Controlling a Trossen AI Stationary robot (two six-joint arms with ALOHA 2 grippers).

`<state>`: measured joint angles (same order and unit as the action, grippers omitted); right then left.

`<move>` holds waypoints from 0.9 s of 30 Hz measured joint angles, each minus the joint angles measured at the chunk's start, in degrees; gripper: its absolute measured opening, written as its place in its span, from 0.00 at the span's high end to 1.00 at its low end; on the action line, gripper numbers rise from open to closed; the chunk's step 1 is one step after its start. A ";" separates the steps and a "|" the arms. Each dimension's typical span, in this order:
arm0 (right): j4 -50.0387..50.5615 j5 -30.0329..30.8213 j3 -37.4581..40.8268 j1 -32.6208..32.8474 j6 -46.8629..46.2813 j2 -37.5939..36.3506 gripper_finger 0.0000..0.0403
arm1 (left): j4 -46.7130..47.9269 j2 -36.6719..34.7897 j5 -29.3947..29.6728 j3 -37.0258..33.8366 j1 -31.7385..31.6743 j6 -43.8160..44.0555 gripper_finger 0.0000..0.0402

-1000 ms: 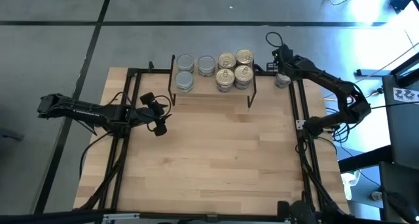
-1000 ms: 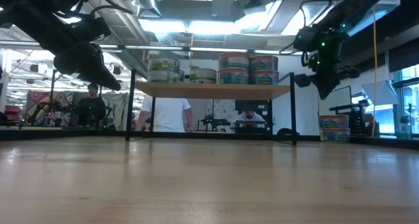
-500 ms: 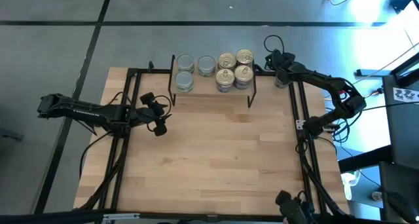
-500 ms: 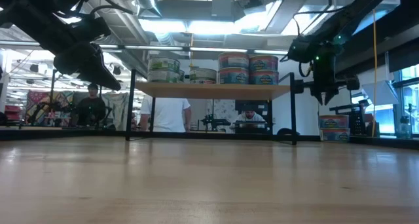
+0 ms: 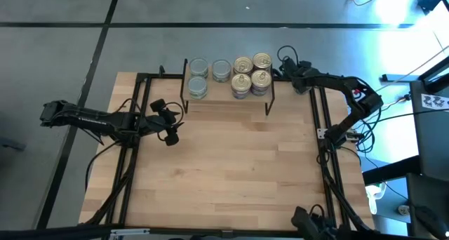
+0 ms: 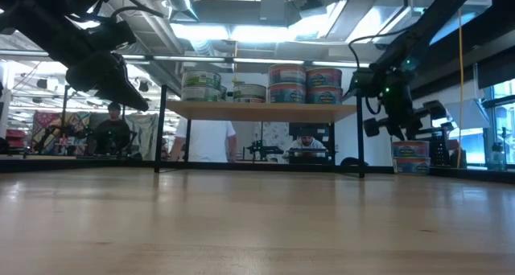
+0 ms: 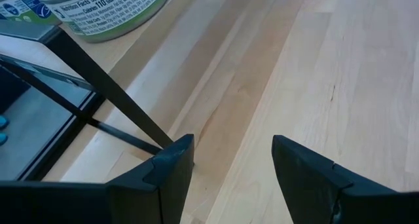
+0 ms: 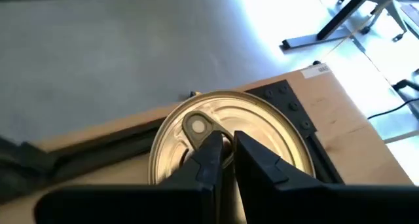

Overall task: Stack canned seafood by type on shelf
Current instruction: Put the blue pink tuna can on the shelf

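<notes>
The shelf (image 5: 226, 92) stands at the far edge of the surface (image 5: 224, 170), near the middle. On it are tins in two groups. The silver-lid tins (image 5: 198, 67) sit toward the shelf's left end, three lids showing from above. The gold-lid tins (image 5: 252, 74) sit toward its right end, four lids showing, packed close together. In the low view some tins on the shelf sit two high.

Two more tins sit stacked on the surface at the far right corner, beside the black frame rail. The right tool (image 8: 224, 160) hangs just over the upper tin. Its fingers are nearly shut, with only a thin gap, and they grip nothing. The tips are over the lid by the pull ring.

The left tool (image 5: 168, 123) waits above the left side of the surface, close to the shelf's left front leg. Its fingers (image 7: 171, 165) are spread apart and hold nothing.
</notes>
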<state>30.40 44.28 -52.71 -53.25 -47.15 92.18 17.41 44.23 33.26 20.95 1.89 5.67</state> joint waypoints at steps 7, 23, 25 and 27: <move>5.67 -3.12 -0.50 0.20 6.63 -0.31 0.90 | -0.02 0.00 -0.01 0.00 0.00 0.24 0.49; 21.79 -6.58 -0.36 6.01 9.56 -2.63 0.90 | -0.02 0.00 -0.04 0.00 0.02 1.14 0.49; 24.27 -7.21 -0.28 7.26 8.15 -3.47 0.90 | -0.01 0.00 -0.04 0.00 0.02 1.24 0.49; 26.42 -7.84 -0.20 8.55 7.06 -4.27 0.90 | -0.02 0.00 -0.04 0.00 0.02 1.24 0.49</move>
<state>56.82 36.44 -52.92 -44.71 -40.09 87.91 17.39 44.23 33.21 20.95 1.91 6.92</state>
